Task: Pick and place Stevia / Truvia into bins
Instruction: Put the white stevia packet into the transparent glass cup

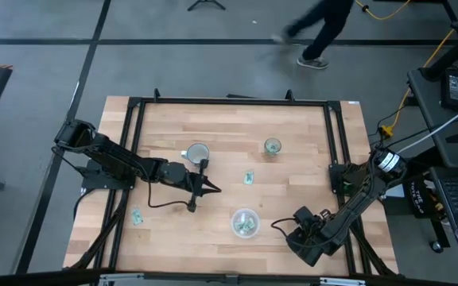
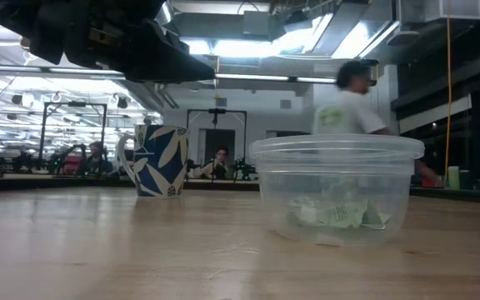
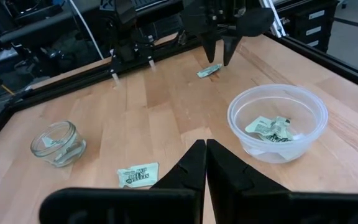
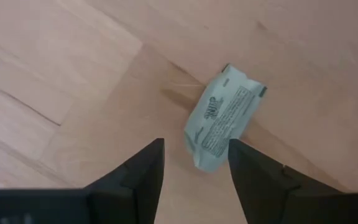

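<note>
One green-and-white Stevia sachet point(image 4: 224, 121) lies flat on the wooden table near its right front. My right gripper point(image 4: 194, 149) hangs just above it, pointing down and open, with the sachet's near end between the fingertips and apart from them. The same gripper point(image 3: 219, 55) and sachet point(image 3: 209, 70) show in the left wrist view. My left gripper point(image 3: 205, 146) is shut and empty over the table's middle point(image 1: 213, 189). Two more sachets point(image 1: 249, 178) point(image 1: 137, 215) lie loose on the table. The wide clear container point(image 1: 245, 224) holds several sachets. The small glass cup point(image 1: 272, 146) also holds one.
A blue-and-white mug point(image 1: 197, 152) stands far of my left gripper. A black frame point(image 1: 229, 102) runs around the tabletop. A person point(image 1: 316, 32) walks past beyond the far edge. A loose sachet lies between the container and the glass cup.
</note>
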Available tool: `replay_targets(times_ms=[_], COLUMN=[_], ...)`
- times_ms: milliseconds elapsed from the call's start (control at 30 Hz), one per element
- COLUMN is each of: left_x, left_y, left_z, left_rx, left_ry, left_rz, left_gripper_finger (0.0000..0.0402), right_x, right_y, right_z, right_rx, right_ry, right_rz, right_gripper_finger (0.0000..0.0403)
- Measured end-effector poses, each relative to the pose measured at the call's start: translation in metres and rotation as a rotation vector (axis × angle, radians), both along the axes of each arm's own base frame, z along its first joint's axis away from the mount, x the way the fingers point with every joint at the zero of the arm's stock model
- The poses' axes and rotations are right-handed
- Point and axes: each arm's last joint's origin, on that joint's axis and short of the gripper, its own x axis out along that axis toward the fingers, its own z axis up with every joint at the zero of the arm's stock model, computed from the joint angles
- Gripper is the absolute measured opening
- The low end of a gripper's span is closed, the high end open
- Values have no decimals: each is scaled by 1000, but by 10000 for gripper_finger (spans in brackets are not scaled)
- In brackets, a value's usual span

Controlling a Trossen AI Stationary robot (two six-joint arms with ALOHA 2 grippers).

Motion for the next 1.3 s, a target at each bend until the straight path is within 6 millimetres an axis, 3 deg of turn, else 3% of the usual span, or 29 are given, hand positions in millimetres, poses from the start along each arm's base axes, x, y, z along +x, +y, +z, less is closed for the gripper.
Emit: replay_targets(times_ms=[533,700,967,1300], left_x=[0,0,0,0], left_y=[0,0,0,0], left_z=[0,0,0,0], left_rx=[1,1,1,1], left_ry=[1,1,1,1], left_rz=[1,1,1,2], left_gripper_finger=[8,8,8,8], right_x=[-7,-7,-8,-9], right_y=[-10,-11,-11,-11], right_z=[-21,-22,-23,-17], right_rx=[12,7,2,27], right_ry=[-29,-22,-18,-44], right_rz=[0,-1,-1,-43], right_gripper_finger=[173,130,14,3])
